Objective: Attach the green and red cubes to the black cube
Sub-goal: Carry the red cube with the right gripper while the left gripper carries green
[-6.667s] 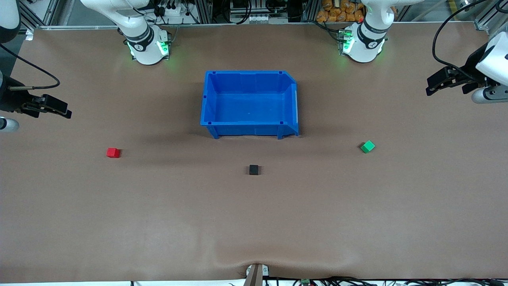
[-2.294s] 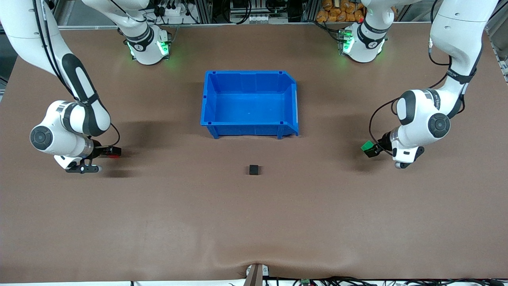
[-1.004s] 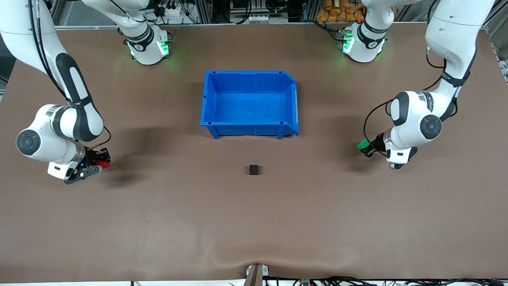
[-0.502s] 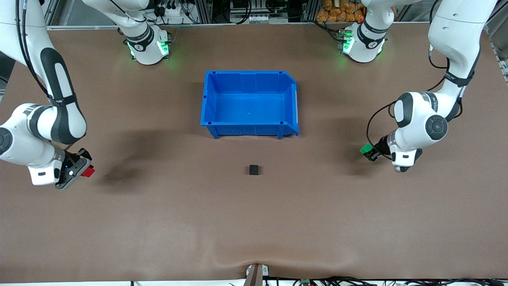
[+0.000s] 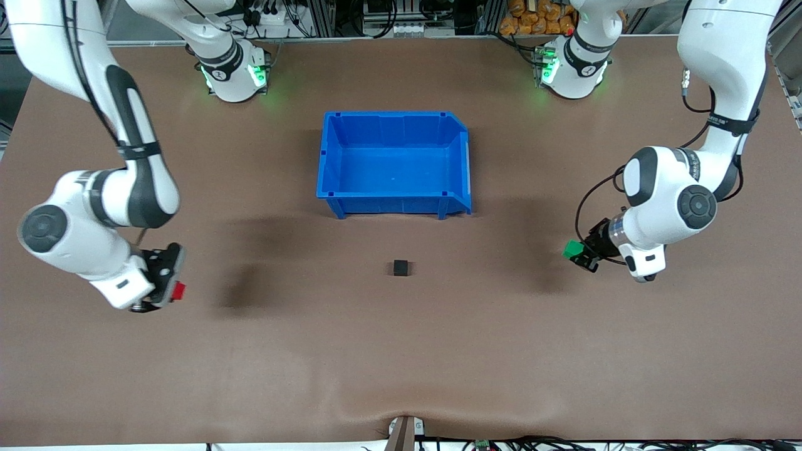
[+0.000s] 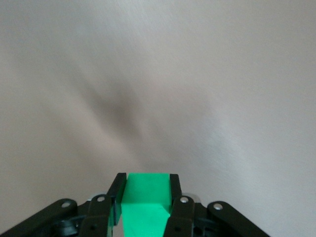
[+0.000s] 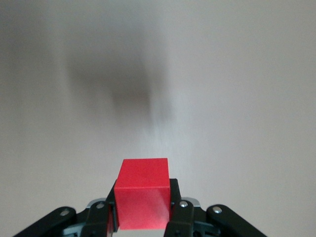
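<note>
Black cube (image 5: 401,268) sits alone on the brown counter (image 5: 401,351), nearer the front camera than the blue bin (image 5: 393,164) and approx. midway between the two arms' ends of the counter; nothing touches it.

Green cube (image 5: 571,249) is off the counter, clamped in the left end effector (image 5: 579,253), which hangs over bare counter toward the left arm's end, well apart from the black cube. In the left wrist view the green cube (image 6: 146,197) fills the gap between the two fingers (image 6: 117,195), both pads pressed on its sides, w/ only plain counter below.

Red cube (image 5: 179,290) is likewise gripped by the right end effector (image 5: 170,288), up over bare counter toward the right arm's end, also well apart from the black cube. Right wrist view shows the red cube (image 7: 142,193) pinched between the fingers (image 7: 174,197); it looks slightly proud of the fingertips, though the angle makes that hard to judge. A dark shadow (image 5: 241,291) lies on the counter between the red cube and the black one.
</note>
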`<action>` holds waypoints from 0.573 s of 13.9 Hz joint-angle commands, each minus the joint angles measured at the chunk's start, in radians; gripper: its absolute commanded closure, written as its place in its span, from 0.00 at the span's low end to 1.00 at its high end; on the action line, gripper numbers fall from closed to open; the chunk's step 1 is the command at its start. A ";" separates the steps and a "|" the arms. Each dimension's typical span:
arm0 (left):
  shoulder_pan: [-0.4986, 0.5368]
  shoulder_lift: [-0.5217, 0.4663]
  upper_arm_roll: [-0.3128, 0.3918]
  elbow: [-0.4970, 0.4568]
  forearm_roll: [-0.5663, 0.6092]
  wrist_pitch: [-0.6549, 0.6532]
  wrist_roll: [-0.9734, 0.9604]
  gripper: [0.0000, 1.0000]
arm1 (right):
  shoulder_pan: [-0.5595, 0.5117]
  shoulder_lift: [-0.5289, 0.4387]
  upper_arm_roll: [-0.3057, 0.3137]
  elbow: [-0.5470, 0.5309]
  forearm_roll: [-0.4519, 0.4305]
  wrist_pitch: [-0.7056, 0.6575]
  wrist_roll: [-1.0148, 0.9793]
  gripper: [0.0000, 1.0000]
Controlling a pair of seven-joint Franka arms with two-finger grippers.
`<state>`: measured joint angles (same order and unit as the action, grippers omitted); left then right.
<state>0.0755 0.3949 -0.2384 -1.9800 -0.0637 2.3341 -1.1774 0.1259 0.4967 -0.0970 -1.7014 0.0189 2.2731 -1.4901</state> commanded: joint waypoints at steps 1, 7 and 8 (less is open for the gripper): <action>-0.014 0.016 -0.019 0.044 -0.013 -0.019 -0.114 1.00 | 0.073 0.081 -0.007 0.084 0.003 -0.015 -0.041 1.00; -0.083 0.028 -0.022 0.101 -0.022 -0.021 -0.296 1.00 | 0.214 0.189 -0.006 0.201 0.043 -0.132 0.181 1.00; -0.095 0.028 -0.022 0.108 -0.040 -0.021 -0.315 1.00 | 0.250 0.189 -0.007 0.201 0.036 -0.132 0.227 1.00</action>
<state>0.0015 0.4061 -0.2598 -1.9131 -0.0702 2.3335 -1.4474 0.3092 0.6664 -0.0928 -1.5426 0.0455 2.1718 -1.3545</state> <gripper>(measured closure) 0.608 0.604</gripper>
